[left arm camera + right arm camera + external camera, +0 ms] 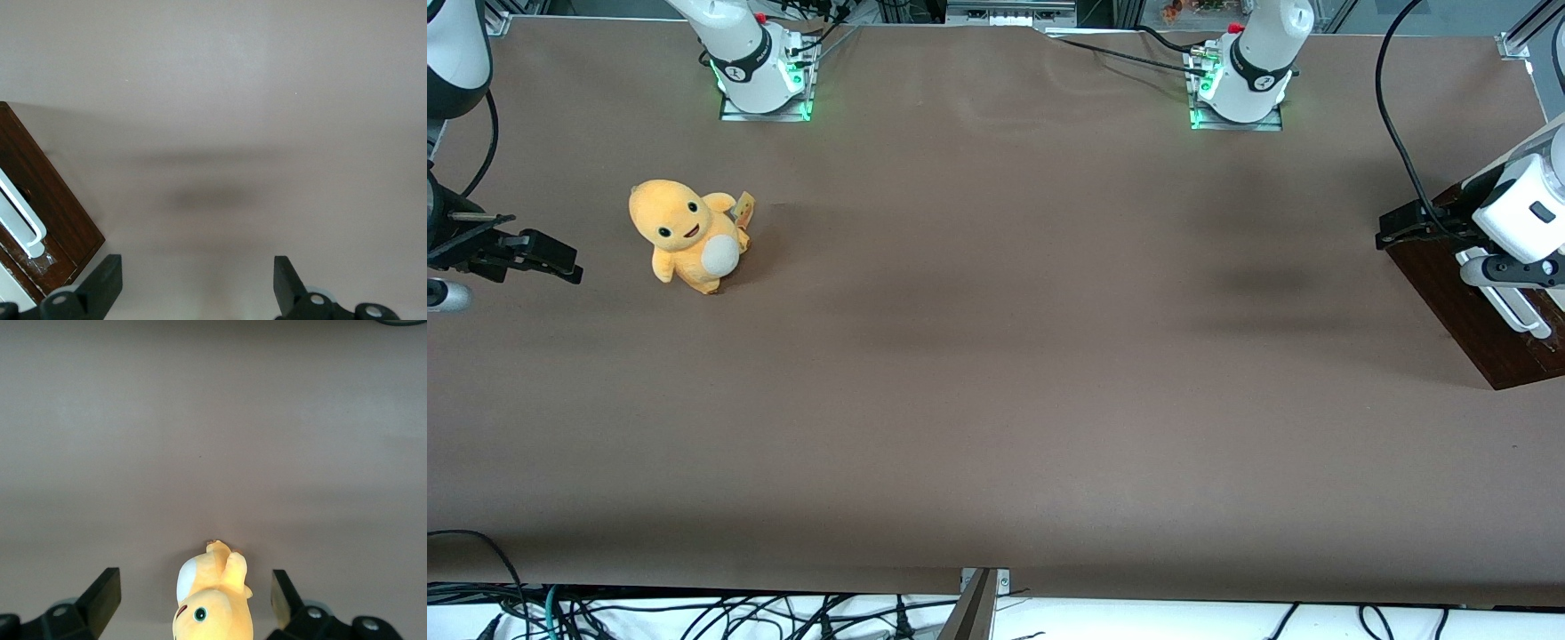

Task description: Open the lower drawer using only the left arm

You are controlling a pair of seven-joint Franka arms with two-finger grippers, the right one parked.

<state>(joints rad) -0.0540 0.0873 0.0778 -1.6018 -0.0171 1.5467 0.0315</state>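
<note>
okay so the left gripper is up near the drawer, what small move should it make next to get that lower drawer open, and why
Probably shift the gripper sideways toward the white bar handle until its open fingers straddle it. The wrist view shows only bare table between the fingers, and the lower drawer looks shut, its handle ungrasped.

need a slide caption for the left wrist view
Open black tool hovers over brown table beside the dark brown wooden drawer front with its white bar handle.
</note>
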